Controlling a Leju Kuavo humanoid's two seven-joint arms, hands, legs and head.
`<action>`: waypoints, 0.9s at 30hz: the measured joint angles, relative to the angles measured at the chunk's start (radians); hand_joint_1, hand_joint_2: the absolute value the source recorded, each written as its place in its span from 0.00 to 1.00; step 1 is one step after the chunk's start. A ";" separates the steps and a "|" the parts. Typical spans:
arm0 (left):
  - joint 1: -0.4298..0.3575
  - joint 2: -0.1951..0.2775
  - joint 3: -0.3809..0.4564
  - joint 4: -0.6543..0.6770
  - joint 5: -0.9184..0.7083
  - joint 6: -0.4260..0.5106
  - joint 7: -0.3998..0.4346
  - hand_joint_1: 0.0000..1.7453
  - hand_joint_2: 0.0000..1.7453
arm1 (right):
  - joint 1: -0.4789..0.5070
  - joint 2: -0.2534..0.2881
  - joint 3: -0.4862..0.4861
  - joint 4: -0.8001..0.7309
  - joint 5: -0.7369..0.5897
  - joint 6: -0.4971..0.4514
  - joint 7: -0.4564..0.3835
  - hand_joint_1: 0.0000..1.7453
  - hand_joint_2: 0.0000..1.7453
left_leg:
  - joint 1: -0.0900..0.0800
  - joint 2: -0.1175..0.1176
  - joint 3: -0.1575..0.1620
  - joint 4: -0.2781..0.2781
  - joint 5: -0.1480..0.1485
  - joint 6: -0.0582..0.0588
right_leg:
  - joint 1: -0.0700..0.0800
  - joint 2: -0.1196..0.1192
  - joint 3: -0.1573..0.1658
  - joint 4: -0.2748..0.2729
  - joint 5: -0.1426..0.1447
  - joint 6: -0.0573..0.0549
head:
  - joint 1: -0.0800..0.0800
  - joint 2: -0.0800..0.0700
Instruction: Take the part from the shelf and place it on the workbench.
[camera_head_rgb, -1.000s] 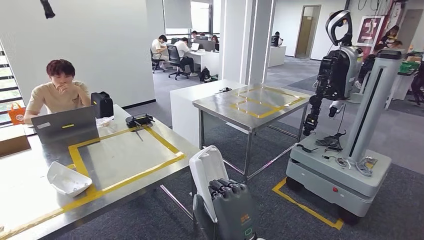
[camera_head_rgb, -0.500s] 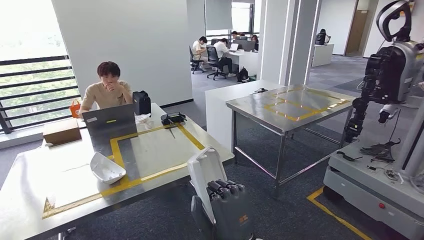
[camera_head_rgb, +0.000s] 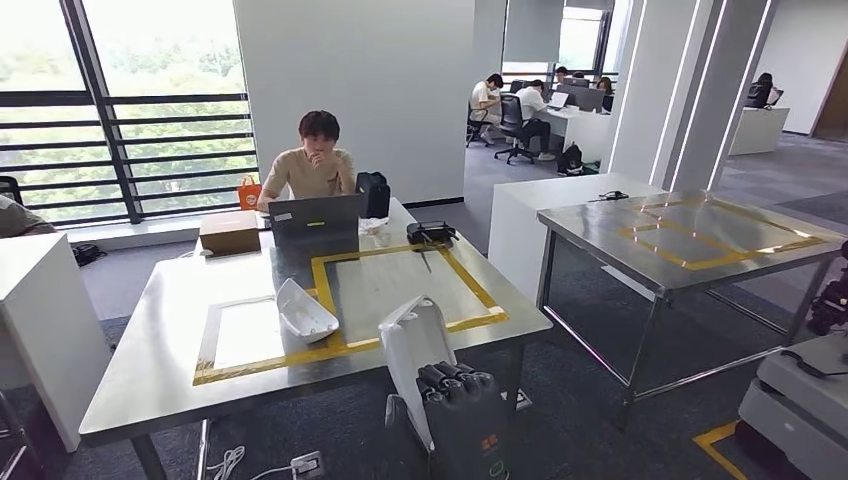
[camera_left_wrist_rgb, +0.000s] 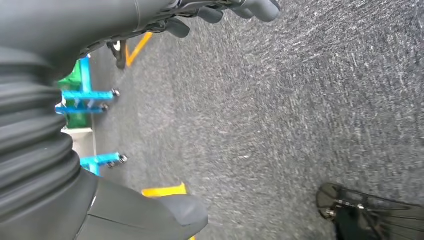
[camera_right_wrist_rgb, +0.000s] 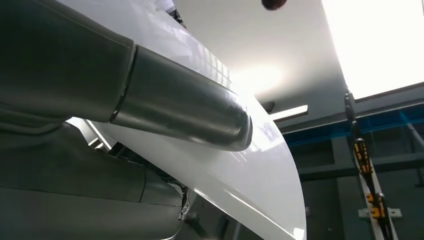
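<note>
Right hand sits low and centre in my head view, fingers wrapped around the white part. The part stands upright in the grip, long axis roughly vertical, its top edge reaching up to overlap the near edge of the workbench as the head camera sees it. In the right wrist view the thumb lies pressed across the part's glossy white face, so I call the hold firm.

What the placing turns on: the workbench lies directly ahead and slightly to the left of the held part, its yellow-taped rectangle being the likely drop zone. A second white part already rests on the tape's near-left stretch, so I'd aim to set mine down beside it, not on it. The right hand does the job.

Left hand hangs toward the carpet, fingers curled, nothing in them that I can see.

Hard to judge: how much gap lies between part and bench edge, since they overlap in the head view. The part's lower end is hidden behind the hand. A person sits at a laptop on the far side.
</note>
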 joint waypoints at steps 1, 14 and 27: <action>-0.001 0.000 0.000 0.000 0.000 0.001 0.000 0.00 1.00 | 0.007 0.000 -0.001 0.000 0.003 0.000 0.000 1.00 0.00 | 0.000 -0.015 -0.002 0.001 0.001 0.000 | -0.002 0.005 -0.026 0.050 -0.014 0.002 | 0.000 0.000; 0.005 0.002 0.000 0.001 -0.020 0.005 -0.009 0.00 1.00 | -0.053 -0.001 -0.065 -0.016 -0.017 -0.005 0.000 1.00 0.00 | 0.001 -0.016 -0.077 0.132 -0.064 -0.055 | -0.008 0.029 0.091 -0.226 0.136 -0.044 | -0.004 0.000; -0.010 0.005 -0.033 0.001 -0.058 -0.007 -0.011 0.00 1.00 | -0.130 -0.032 -0.118 -0.065 -0.001 0.020 0.050 1.00 0.00 | -0.005 0.020 0.005 0.018 -0.017 -0.029 | 0.005 -0.006 0.084 -0.219 0.134 -0.030 | -0.003 0.000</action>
